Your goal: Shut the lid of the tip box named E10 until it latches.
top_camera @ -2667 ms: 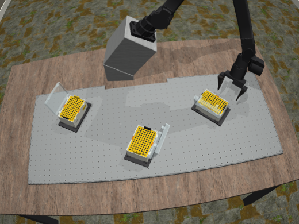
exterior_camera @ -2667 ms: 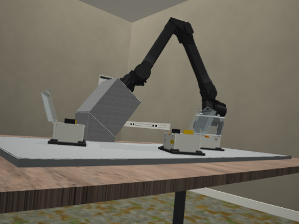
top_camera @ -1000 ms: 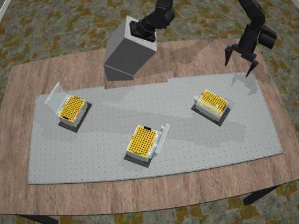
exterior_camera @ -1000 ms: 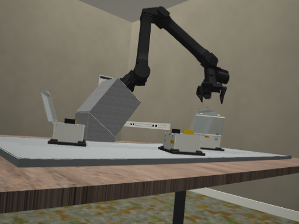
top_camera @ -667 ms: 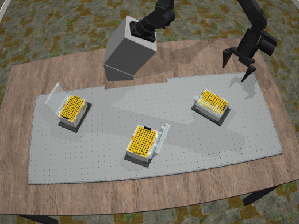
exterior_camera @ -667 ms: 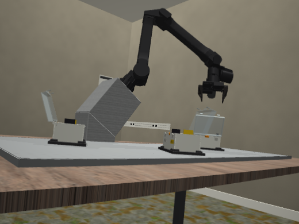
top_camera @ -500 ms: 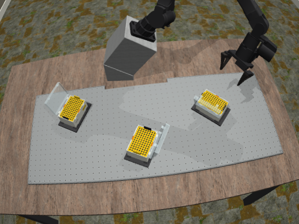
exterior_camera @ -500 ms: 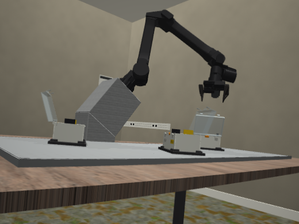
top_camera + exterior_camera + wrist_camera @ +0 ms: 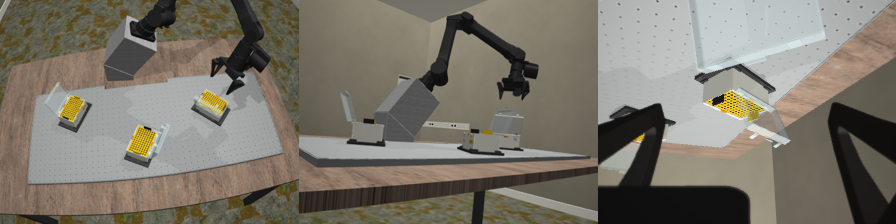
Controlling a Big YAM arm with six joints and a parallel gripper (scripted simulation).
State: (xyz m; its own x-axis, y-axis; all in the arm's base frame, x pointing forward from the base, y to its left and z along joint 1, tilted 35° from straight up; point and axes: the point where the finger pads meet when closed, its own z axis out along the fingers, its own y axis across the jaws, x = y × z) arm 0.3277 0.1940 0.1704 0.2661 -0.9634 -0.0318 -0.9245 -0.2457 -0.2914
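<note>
Three white tip boxes with yellow tip racks sit on black holder plates, all lids open. The left box (image 9: 72, 109) (image 9: 367, 132) has its clear lid (image 9: 56, 97) (image 9: 348, 106) standing up. The middle box (image 9: 142, 141) (image 9: 481, 142) (image 9: 733, 100) has its lid (image 9: 161, 137) raised at its right. The right box (image 9: 213, 102) (image 9: 512, 141) has its lid (image 9: 507, 124) (image 9: 758, 30) up at its near side. My gripper (image 9: 222, 83) (image 9: 513, 93) (image 9: 746, 112) is open and empty, hanging above and behind the right box's lid. The stickers are too small to read.
A large grey block (image 9: 129, 51) (image 9: 405, 112) at the arm's base stands at the back of the table. The boxes rest on a grey perforated board (image 9: 201, 155) on a wooden table (image 9: 144, 198). The table's edge lies just behind the gripper.
</note>
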